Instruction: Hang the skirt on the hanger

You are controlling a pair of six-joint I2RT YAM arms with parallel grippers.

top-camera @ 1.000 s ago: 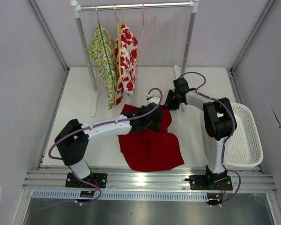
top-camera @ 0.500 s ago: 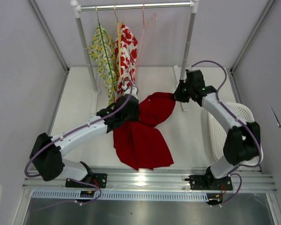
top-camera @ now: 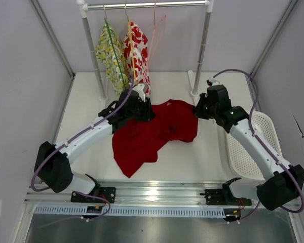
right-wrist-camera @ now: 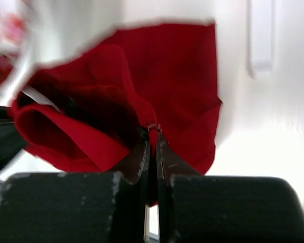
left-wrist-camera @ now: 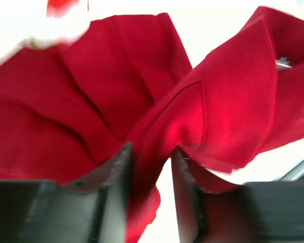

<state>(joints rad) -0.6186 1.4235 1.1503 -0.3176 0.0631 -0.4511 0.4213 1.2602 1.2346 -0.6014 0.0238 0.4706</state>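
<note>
While it hangs between the two arms, the skirt (top-camera: 154, 131) sits in the middle of the top view, its upper edge pulled into a nearly level line from left of centre to right of centre, and its long axis running from the upper right down to a loose tail at the lower left, which lies on the bench (top-camera: 207, 157). The left gripper (top-camera: 142, 109) is partly open around the upper left of the cloth; in its wrist view a bunched red fold sits between the two dark fingers (left-wrist-camera: 116, 172). The right gripper (top-camera: 198, 110) pinches the upper right corner, and in its wrist view the fingers (right-wrist-camera: 140, 157) are almost touching on a thin edge of cloth. The left arm stretches from the lower left diagonally up to the centre; the right arm rises from the lower right and slants up and left. The pink hanger (top-camera: 159, 30) hangs on the rail (top-camera: 147, 6) at the top centre, above the skirt and apart from it.
</note>
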